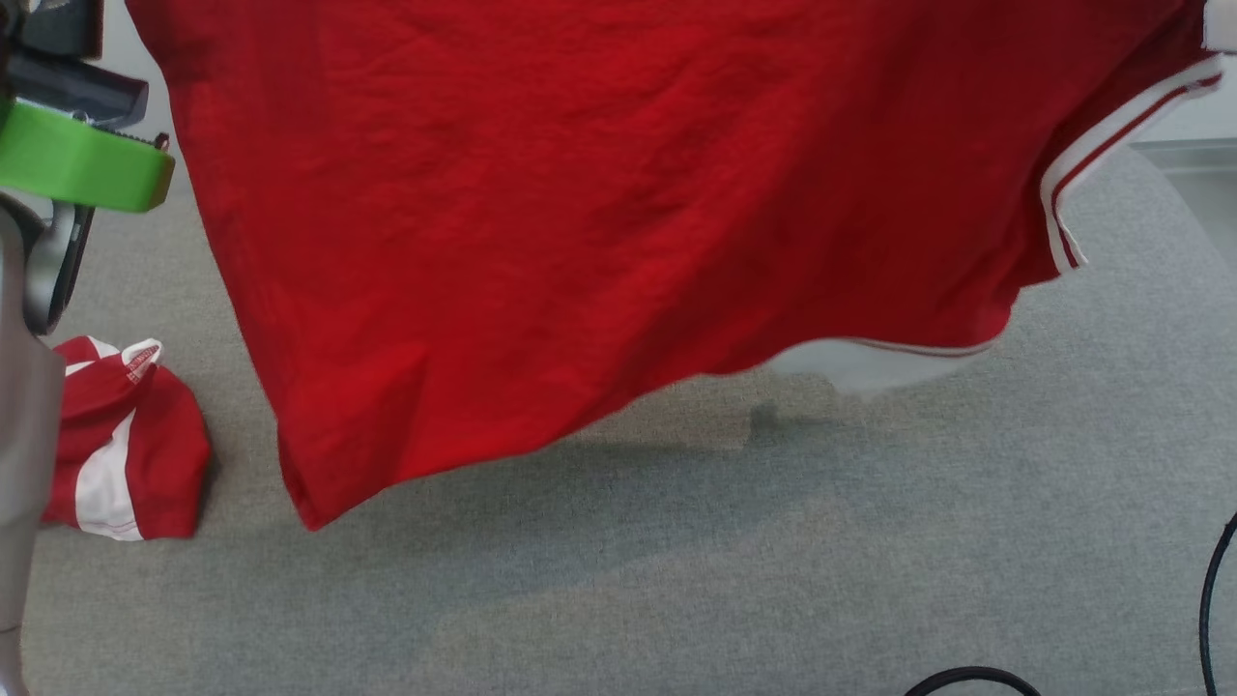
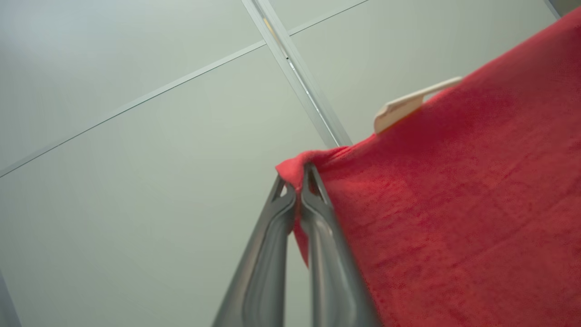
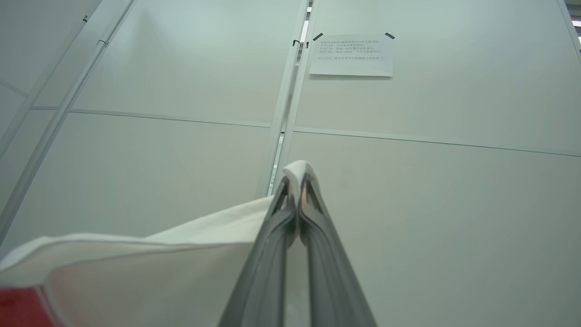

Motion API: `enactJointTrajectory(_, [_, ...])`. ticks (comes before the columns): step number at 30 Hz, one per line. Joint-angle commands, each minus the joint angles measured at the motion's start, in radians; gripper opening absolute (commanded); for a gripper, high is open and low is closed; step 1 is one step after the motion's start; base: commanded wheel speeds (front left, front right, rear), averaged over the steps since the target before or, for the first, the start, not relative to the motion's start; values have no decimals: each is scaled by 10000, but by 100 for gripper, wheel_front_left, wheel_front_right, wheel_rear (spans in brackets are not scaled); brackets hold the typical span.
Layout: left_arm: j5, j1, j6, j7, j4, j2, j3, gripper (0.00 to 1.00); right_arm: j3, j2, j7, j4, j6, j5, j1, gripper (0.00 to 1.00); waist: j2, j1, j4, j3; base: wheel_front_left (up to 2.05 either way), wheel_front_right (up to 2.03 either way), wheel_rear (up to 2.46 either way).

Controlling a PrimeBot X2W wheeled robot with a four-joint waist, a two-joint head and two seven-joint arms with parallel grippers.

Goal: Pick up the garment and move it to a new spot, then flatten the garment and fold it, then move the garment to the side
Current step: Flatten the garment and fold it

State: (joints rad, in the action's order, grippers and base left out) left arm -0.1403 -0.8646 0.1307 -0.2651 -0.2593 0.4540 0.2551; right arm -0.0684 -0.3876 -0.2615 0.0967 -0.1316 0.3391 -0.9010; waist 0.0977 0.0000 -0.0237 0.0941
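The left gripper (image 2: 299, 184) is pinching a corner of the red garment (image 1: 599, 222), fingers pressed together. The right gripper (image 3: 297, 181) is clamping its white trim (fabric poking past the tips) — the cloth is hanging spread above the grey table (image 1: 773, 561).

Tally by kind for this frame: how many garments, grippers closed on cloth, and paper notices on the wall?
Garments: 2, the held red garment and the crumpled red-and-white garment on the grey table.
Grippers closed on cloth: 2, the left gripper and the right gripper.
Paper notices: 1, the paper notice.
Total: 5.
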Motion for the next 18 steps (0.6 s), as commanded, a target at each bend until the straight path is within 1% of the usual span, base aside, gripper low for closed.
enactJointTrajectory(1, [-167, -200, -6, 12, -242, 57, 162, 0, -103, -74, -17, 211, 18, 25, -205, 0, -3, 0, 24, 193, 0, 0, 0])
enactJointTrajectory(3, [-263, -871, -7, 26, -683, 285, 561, 0, -307, -270, 90, 617, 18, 78, -841, 0, -3, 0, 26, 588, 0, 0, 0])
enactJointTrajectory(8, [-504, -2208, -8, 191, -1623, 471, 1603, 0, -903, -559, 442, 1637, 18, -105, -2310, 0, -3, 0, 7, 2114, 0, 0, 0])
enactJointTrajectory(11, [-525, -3215, -12, 246, -2183, 509, 1813, 0, -1070, -613, 580, 2316, 18, -310, -3321, 0, -3, 0, -37, 3286, 0, 0, 0])
enactJointTrajectory(13, [-333, -3941, -12, 233, -2545, 575, 1885, 0, -1302, -753, 450, 2701, 18, -716, -4192, 0, -3, 0, -128, 4045, 0, 0, 0])
enactJointTrajectory(14, [-85, -4293, -36, 196, -2703, 659, 1970, 0, -1312, -821, 342, 2934, 18, -970, -4633, 0, -3, 0, -188, 4303, 0, 0, 0])
enactJointTrajectory(16, [470, -5055, -34, 124, -2987, 826, 2302, 0, -915, -750, 172, 3484, 19, -1245, -5582, 0, -3, 0, -269, 4716, 0, 0, 0])
enactJointTrajectory(18, [829, -5996, -113, 83, -3153, 905, 2363, 0, -540, -730, 59, 3900, 19, -1613, -6508, 0, -3, 0, -327, 5079, 0, 0, 0])
